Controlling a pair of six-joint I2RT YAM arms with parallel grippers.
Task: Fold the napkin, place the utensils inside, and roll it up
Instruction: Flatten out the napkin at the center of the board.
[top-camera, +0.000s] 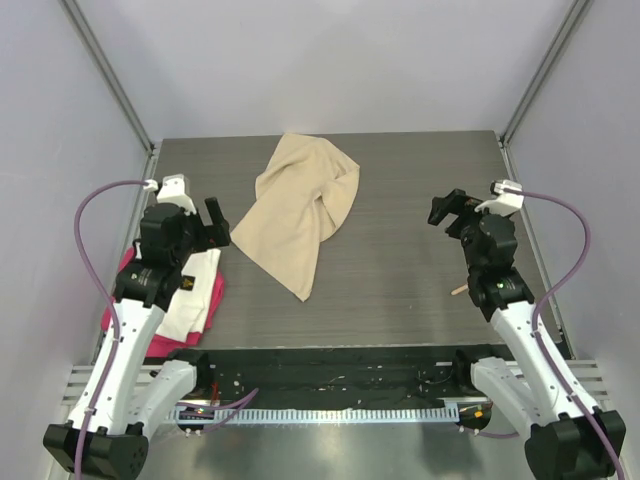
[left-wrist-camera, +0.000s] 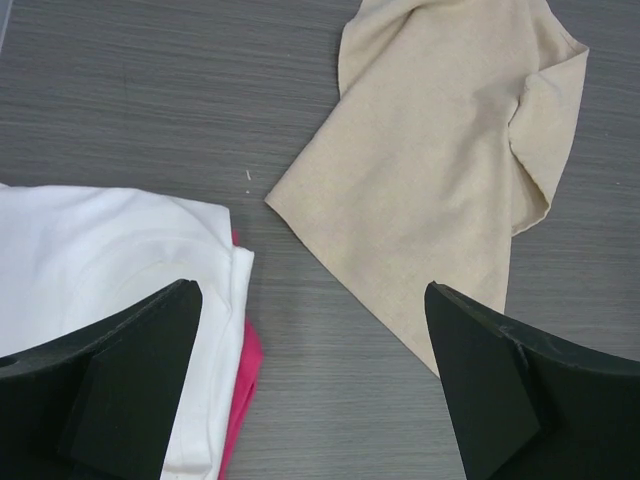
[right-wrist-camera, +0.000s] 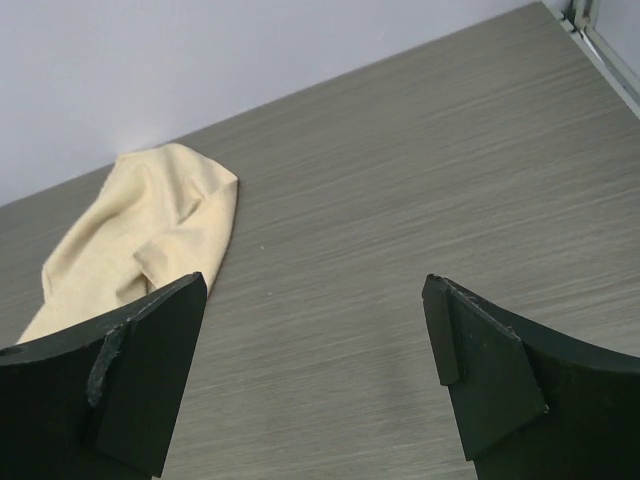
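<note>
The beige napkin (top-camera: 300, 210) lies crumpled and partly doubled over on the dark table (top-camera: 400, 270), left of centre toward the back. It also shows in the left wrist view as the napkin (left-wrist-camera: 440, 170) and far off in the right wrist view as the napkin (right-wrist-camera: 140, 230). My left gripper (top-camera: 212, 225) hovers open just left of the cloth's left corner, with nothing between its fingers (left-wrist-camera: 310, 300). My right gripper (top-camera: 447, 208) hangs open over bare table, well to the right of the napkin (right-wrist-camera: 316, 290). A thin light wooden tip, probably the utensil's handle (top-camera: 459, 291), pokes out beside the right arm; the rest is hidden.
A folded white cloth (top-camera: 195, 290) lies on a pink-red cloth (top-camera: 150, 335) at the near left, under the left arm; both show in the left wrist view too, white cloth (left-wrist-camera: 100, 250), pink-red cloth (left-wrist-camera: 245, 370). Grey walls with metal posts enclose the table.
</note>
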